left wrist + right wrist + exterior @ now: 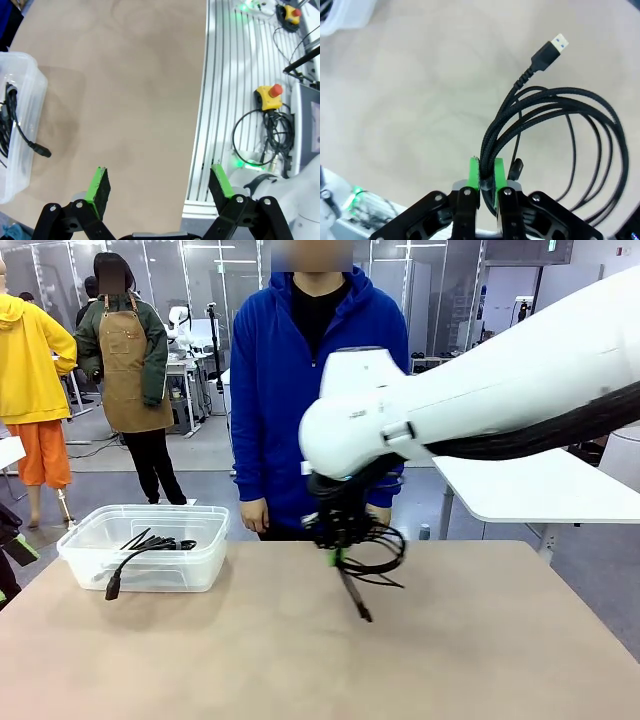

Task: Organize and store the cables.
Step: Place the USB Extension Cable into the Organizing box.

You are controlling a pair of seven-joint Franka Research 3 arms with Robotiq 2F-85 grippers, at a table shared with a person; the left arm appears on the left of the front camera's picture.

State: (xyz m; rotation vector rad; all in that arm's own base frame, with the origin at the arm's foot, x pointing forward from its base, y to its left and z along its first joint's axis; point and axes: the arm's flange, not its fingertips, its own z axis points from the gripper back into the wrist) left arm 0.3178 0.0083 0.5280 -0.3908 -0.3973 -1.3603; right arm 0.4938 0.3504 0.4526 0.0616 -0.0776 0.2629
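The right gripper (485, 172) is clamped on a bundle of strands of a coiled braided USB cable (560, 130), its green pads (474, 172) pressed tight against the black cord. The coil's loops hang loose beside the gripper, and one end with a flat USB plug (551, 52) sticks out beyond them. In the front view the right gripper (340, 555) holds this coil (375, 555) near the middle of the tan table (480, 660), with one end of the cord (355, 600) trailing down toward the tabletop. A person in a blue hoodie (275, 390) stands just behind the table's far edge.

To the robot's left sits a clear plastic bin (205, 560) that already holds a black cable (150, 545), one connector drooping over its wall. The left gripper (162, 192) hovers with its jaws wide apart and nothing between them, over bare table near the bin (25, 165).

Judging from this, at least one cable is stored, and the coil in hand has yet to be carried across to the bin.
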